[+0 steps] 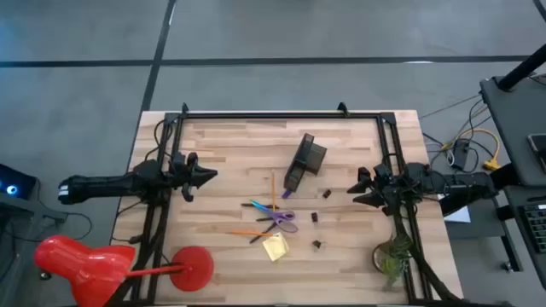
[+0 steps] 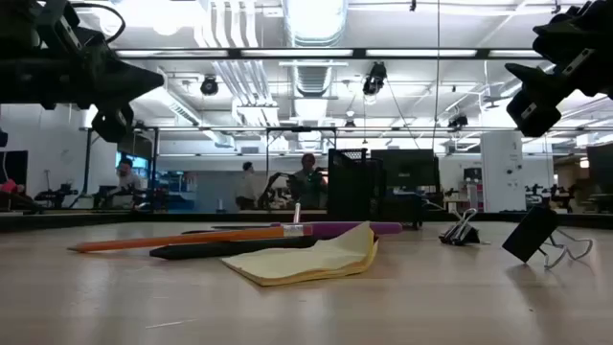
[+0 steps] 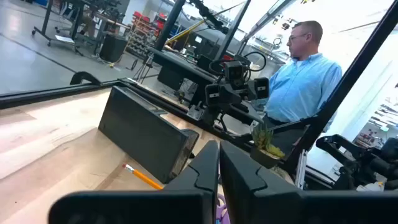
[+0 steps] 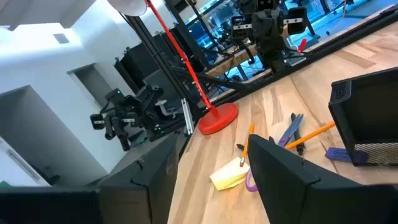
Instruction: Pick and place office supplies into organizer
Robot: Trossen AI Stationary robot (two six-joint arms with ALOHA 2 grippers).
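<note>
Nothing is picked yet; the right gripper (image 1: 357, 193) hovers empty with fingers apart, the left gripper (image 1: 205, 176) waits pinched together; pens, scissors (image 1: 284, 218) and sticky-note pad (image 1: 275, 247) lie just beside the organizer (image 1: 304, 161); next, I judge, a descent onto one supply.

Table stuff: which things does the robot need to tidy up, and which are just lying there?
For the job:
organizer
scissors
orange pencil
yellow sticky-note pad
black clips

Just lying about:
green plant
red lamp
</note>
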